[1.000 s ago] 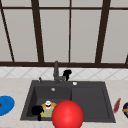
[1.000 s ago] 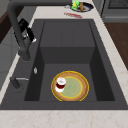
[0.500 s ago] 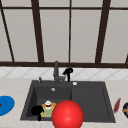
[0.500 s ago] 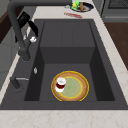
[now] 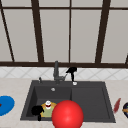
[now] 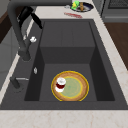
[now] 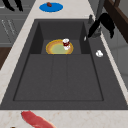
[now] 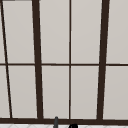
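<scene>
You see a matt dark sink [image 6: 100, 62]; a speckled, stone-like counter [image 6: 62, 118]; a glossy red ball [image 5: 67, 115]; a dark matt faucet [image 6: 17, 32].

The pale stone table [image 5: 15, 87] carries a dark sink [image 6: 67, 45] set into it, with a yellow-rimmed plate [image 6: 72, 86] in its left basin. On the table's left lies a blue plate [image 5: 5, 105]; on its right, a red strip [image 7: 35, 119] and a dark plate [image 6: 83, 7].

Plate [image 6: 72, 87] in sink [image 6: 67, 32] left basin, cup [image 6: 60, 84] on it, faucet [image 5: 56, 71] behind, right hand [image 5: 72, 70] beside faucet, left hand [image 5: 37, 110] before plate.
</scene>
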Controlling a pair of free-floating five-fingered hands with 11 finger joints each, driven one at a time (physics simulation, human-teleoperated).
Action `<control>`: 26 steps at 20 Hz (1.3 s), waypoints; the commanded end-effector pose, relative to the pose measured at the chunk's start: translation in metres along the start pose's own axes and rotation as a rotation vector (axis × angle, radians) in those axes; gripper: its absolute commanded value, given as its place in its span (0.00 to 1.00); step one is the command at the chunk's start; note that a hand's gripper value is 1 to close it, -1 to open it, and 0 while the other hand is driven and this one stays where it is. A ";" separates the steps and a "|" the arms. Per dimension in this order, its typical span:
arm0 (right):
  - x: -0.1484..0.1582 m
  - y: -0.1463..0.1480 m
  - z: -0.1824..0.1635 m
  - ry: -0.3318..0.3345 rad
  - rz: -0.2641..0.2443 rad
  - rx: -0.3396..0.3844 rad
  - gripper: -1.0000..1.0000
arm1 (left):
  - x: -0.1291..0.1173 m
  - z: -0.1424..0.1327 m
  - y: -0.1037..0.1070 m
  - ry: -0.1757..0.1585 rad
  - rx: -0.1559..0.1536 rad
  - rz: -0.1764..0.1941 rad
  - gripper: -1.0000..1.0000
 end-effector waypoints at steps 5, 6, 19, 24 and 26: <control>-0.019 0.013 0.033 -0.001 -0.006 0.013 0.00 | 0.000 0.000 0.000 0.000 0.000 0.000 0.50; -0.021 0.015 0.038 -0.001 -0.007 0.015 0.00 | 0.000 0.000 0.000 0.000 0.000 0.000 0.50; -0.056 0.046 0.107 0.004 -0.015 0.042 0.00 | 0.000 0.000 0.000 0.000 0.000 0.000 0.50; -0.065 0.059 0.134 0.012 -0.013 0.043 0.00 | 0.000 0.000 0.000 0.000 0.000 0.000 0.50; -0.069 0.064 0.144 0.017 -0.012 0.041 0.00 | 0.000 0.000 0.000 0.000 0.000 0.000 0.50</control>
